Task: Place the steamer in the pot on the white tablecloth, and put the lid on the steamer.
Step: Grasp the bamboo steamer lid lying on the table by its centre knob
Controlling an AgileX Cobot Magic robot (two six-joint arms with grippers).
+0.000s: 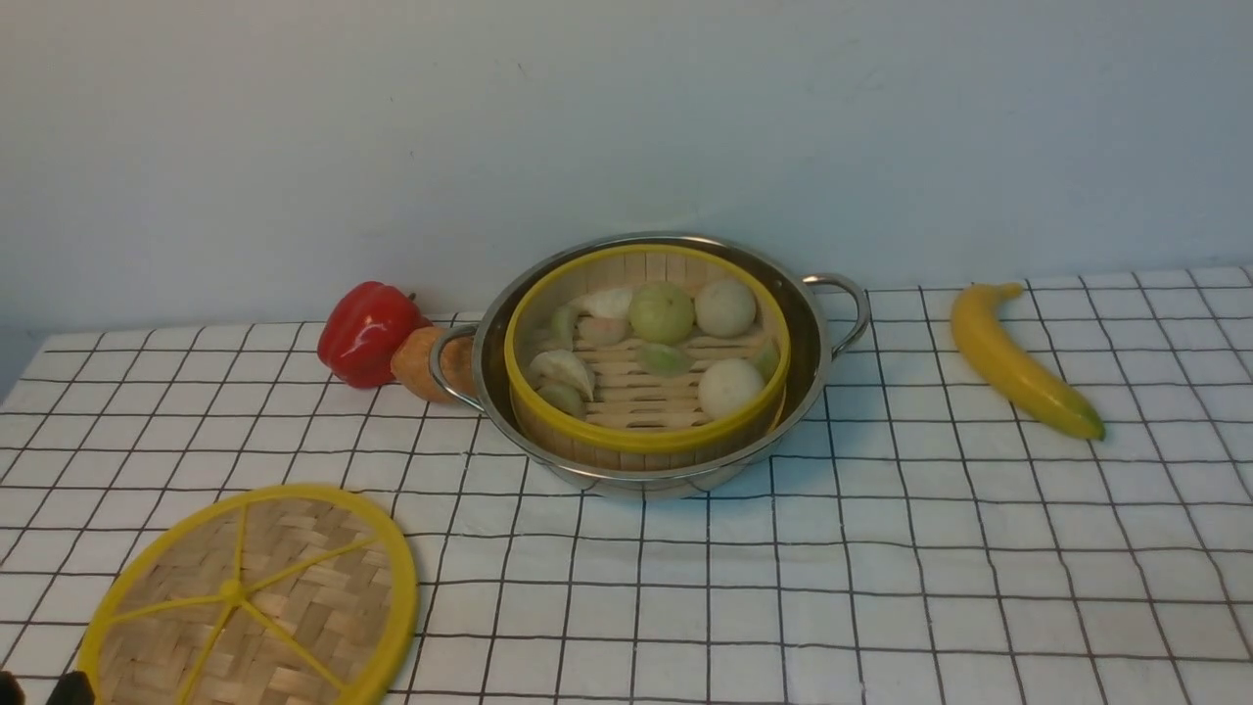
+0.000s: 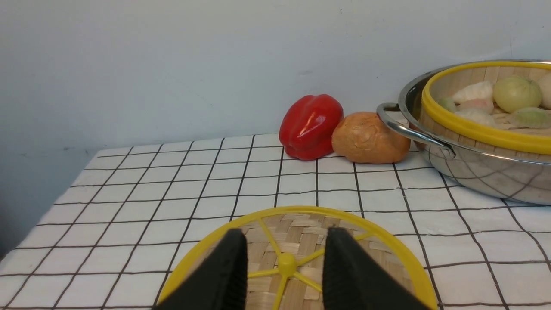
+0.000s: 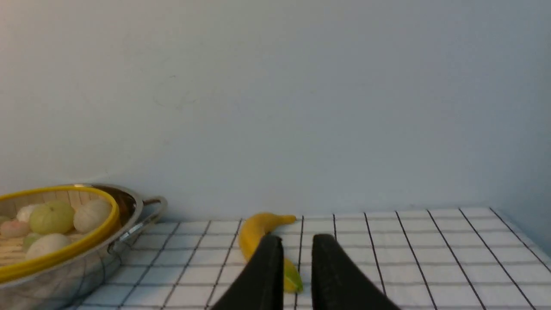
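Steamer (image 1: 636,438) sits in pot (image 1: 808,343), center of the front view, buns (image 1: 661,311) inside, on tablecloth (image 1: 881,587). Lid (image 1: 255,597) lies flat at lower left, well apart from pot. Left gripper (image 2: 286,232) has its jaws parted short of the lid, gripping nothing. Right gripper (image 3: 297,237) is slightly parted and empty. Banana (image 1: 1018,362) lies at right, pepper (image 1: 367,333) left of pot.

steamer (image 1: 646,438) in pot (image 1: 814,333) | lid (image 1: 250,597) front-left on tablecloth (image 1: 881,587) | banana (image 1: 1018,367) right of pot

Steamer (image 1: 646,438) sits inside pot (image 1: 814,328); lid (image 1: 294,553) lies flat on tablecloth (image 1: 881,568).
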